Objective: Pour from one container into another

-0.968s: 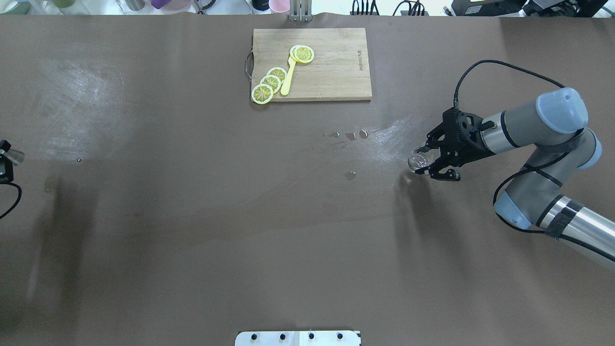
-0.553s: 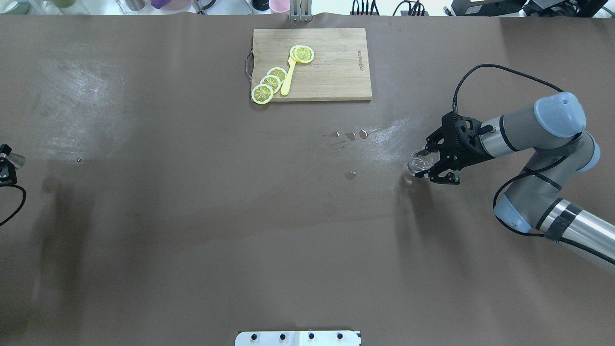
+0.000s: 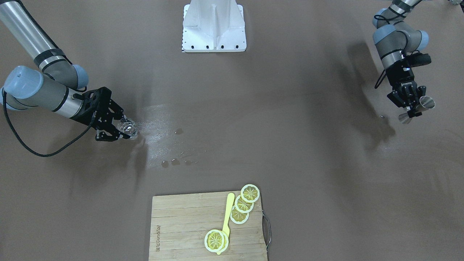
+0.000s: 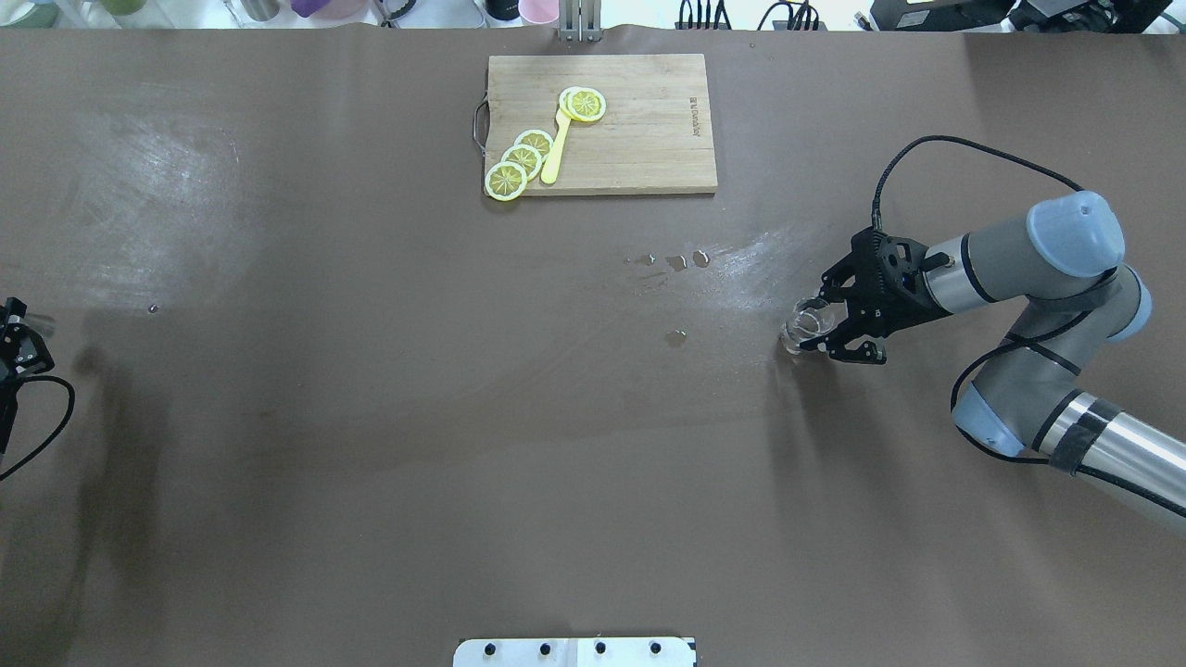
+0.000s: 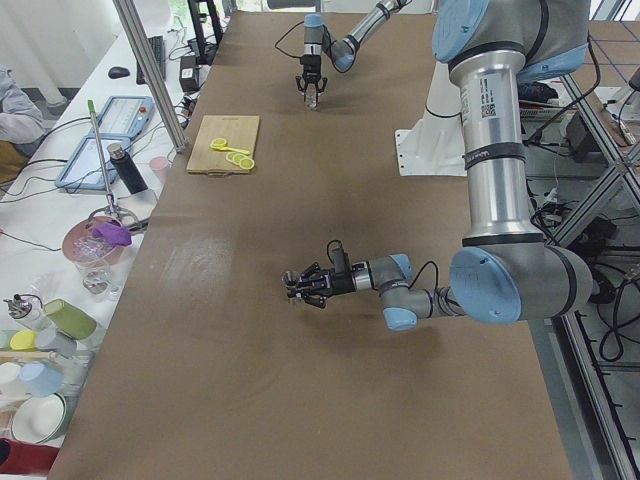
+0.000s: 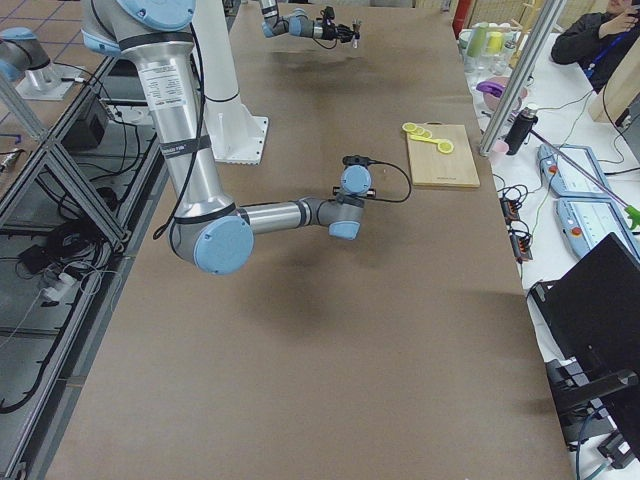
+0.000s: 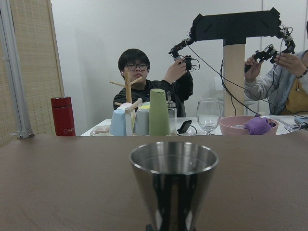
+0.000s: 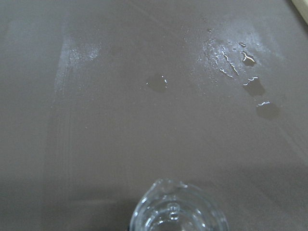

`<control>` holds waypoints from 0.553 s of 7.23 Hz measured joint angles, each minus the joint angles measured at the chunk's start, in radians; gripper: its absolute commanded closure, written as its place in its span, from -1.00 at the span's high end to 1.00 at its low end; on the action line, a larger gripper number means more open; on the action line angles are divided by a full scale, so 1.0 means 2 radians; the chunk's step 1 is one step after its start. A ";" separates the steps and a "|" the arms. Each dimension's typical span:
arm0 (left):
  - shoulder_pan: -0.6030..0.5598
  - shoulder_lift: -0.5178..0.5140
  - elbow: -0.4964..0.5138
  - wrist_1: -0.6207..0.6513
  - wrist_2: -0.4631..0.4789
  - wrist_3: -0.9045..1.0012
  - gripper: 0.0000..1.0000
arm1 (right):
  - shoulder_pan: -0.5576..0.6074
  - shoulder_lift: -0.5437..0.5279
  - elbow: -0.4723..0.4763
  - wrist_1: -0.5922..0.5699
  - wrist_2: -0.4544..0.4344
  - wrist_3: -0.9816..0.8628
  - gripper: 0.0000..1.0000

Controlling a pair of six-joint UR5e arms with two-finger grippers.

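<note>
My right gripper (image 4: 815,326) (image 3: 122,130) is shut on a small clear glass cup with a spout (image 4: 802,323) (image 3: 127,127) (image 8: 180,211). It holds the cup roughly upright, low over the right side of the brown table. Whether the cup touches the table I cannot tell. My left gripper (image 3: 413,108) (image 4: 20,341) is shut on a steel jigger (image 3: 417,108) (image 7: 173,180) at the far left edge of the table. The jigger's open mouth faces up in the left wrist view. The two containers are far apart.
Small puddles (image 4: 676,262) (image 3: 175,162) (image 8: 156,83) lie left of the glass cup. A wooden cutting board (image 4: 649,130) (image 3: 181,224) with lemon slices and a yellow spoon sits at the far middle edge. Beyond that edge, people sit behind cups and a pink bowl (image 7: 248,126).
My right gripper has shifted slightly toward the robot's side and lower with the glass cup. My left gripper has moved back toward the robot's side with the jigger.
</note>
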 measured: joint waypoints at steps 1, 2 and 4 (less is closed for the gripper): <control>0.003 0.000 -0.001 0.039 0.009 -0.039 -1.00 | 0.000 0.000 -0.001 0.001 0.000 0.000 -1.00; 0.008 0.000 -0.001 0.060 0.011 -0.063 -1.00 | -0.001 0.001 -0.001 0.001 -0.001 0.000 -0.03; 0.015 -0.001 0.000 0.073 0.007 -0.079 -1.00 | -0.001 0.001 -0.001 0.001 -0.002 0.000 1.00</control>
